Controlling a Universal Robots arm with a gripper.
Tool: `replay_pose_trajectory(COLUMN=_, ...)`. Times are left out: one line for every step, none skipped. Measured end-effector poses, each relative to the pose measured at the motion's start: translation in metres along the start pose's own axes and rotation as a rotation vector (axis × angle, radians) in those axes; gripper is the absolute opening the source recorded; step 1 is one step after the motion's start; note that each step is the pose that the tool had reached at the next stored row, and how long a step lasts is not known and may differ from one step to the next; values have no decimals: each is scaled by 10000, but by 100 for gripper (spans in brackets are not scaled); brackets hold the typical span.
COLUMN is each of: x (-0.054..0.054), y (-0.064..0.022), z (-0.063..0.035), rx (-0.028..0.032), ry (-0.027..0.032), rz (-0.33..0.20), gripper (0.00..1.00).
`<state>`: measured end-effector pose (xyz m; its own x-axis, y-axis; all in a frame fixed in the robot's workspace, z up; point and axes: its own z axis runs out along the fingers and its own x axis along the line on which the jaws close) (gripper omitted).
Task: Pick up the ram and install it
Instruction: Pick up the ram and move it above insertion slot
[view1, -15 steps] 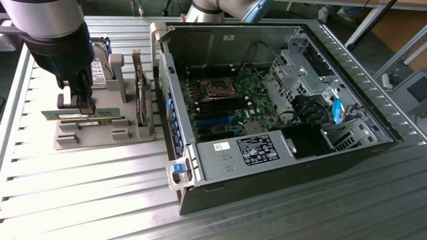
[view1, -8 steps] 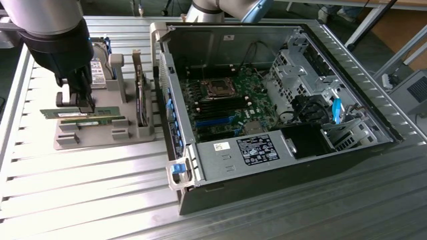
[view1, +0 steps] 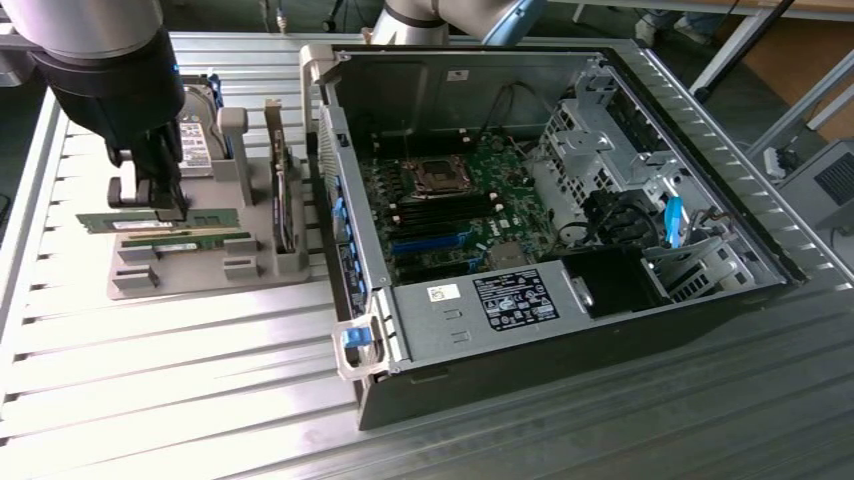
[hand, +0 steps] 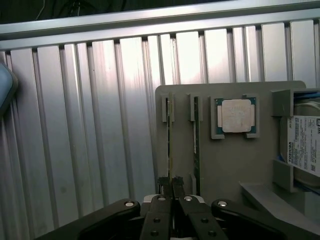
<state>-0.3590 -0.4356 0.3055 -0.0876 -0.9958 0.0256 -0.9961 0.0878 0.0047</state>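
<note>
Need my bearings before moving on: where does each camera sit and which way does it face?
Exterior view: off the arm, raised, looking down on the open computer case and grey tray; arm and hand show.
Wrist view: on the wrist, looking down past the hand onto tray, ram, processor.
Shared: hand, tray, ram.

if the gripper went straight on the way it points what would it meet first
The ram: the gripper looks closed on its edge, standing in the grey holder tray. Going on would likely just press it into that tray.
</note>
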Motion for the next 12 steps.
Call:
replay_pose_trajectory(x=0, y=0, z=-5, rx=-1, ry=1, rz=0, gripper=11)
replay_pose_trajectory(x=0, y=0, z=-12, rx=-1, ry=1, rz=0, gripper=11)
replay_pose_trajectory(x=1, y=0, z=-18, rx=0, ry=0, rz=0, gripper=11)
replay_pose_trajectory(x=1, y=0, z=-23, rx=-1, ry=1, rz=0, gripper=11)
replay_pose_trajectory(x=1, y=0, z=-26, rx=-1, ry=1, rz=0, gripper=11)
replay_pose_trajectory(x=1, y=0, z=-29, rx=0, ry=0, rz=0, gripper=11)
replay_pose_trajectory(x=1, y=0, z=-33, rx=-1, ry=1, rz=0, gripper=11)
replay_pose_trajectory(x=1, y=0, z=-36, rx=0, ry=0, rz=0, gripper=11)
replay_pose_trajectory(x=1, y=0, z=-39, rx=-1, ry=1, rz=0, gripper=11)
replay_pose_trajectory(x=1, y=0, z=-41, rx=0, ry=0, rz=0, gripper=11)
replay_pose_trajectory(x=1, y=0, z=-43, rx=0, ry=0, rz=0, gripper=11)
replay_pose_trajectory(x=1, y=0, z=-44, rx=-1, ry=1, rz=0, gripper=11)
